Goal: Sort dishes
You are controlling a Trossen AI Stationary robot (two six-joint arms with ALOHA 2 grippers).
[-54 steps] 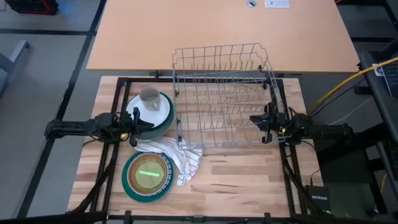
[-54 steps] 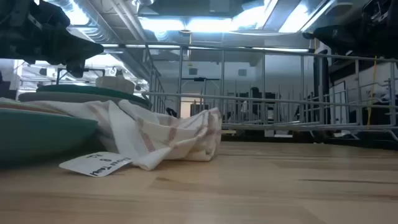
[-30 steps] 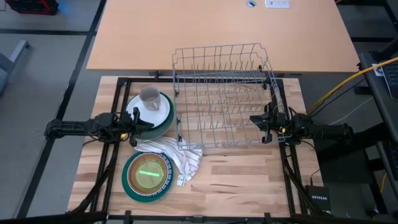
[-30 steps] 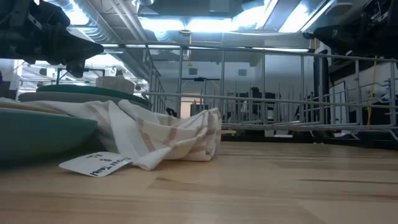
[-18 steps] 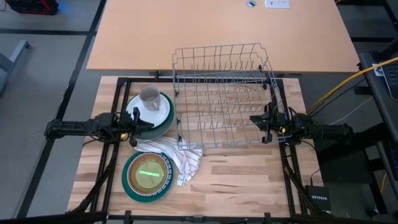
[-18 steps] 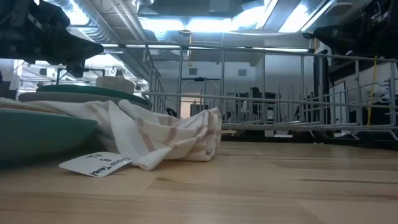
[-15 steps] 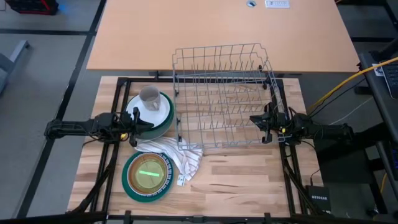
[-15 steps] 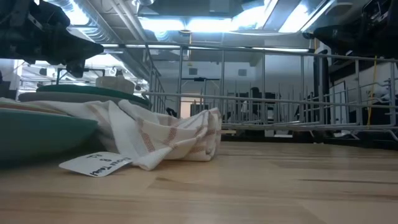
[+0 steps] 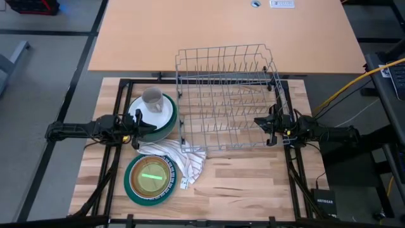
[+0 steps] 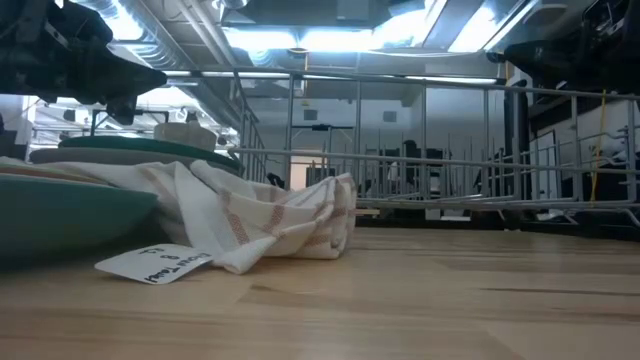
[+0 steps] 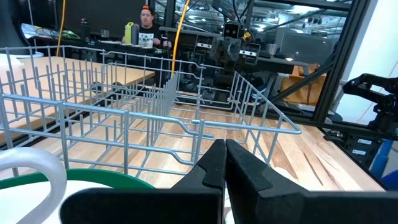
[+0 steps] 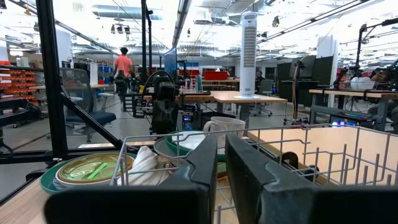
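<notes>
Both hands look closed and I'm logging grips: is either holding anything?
No. The left hand by the stacked dishes and the right hand at the rack are shut, empty.

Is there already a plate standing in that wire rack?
No, seen from above the wire rack holds nothing; the dishes sit in two stacks beside it.

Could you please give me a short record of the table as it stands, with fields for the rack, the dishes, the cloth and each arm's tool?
rack: wire rack, no dishes in it
stack by the rack: mug on white dish on green plate
near stack: green plate with brown bowl
cloth: striped cloth, crumpled between the two stacks
left tool: shut, at the mug stack's edge, holding nothing
right tool: shut, at the rack's right side
</notes>
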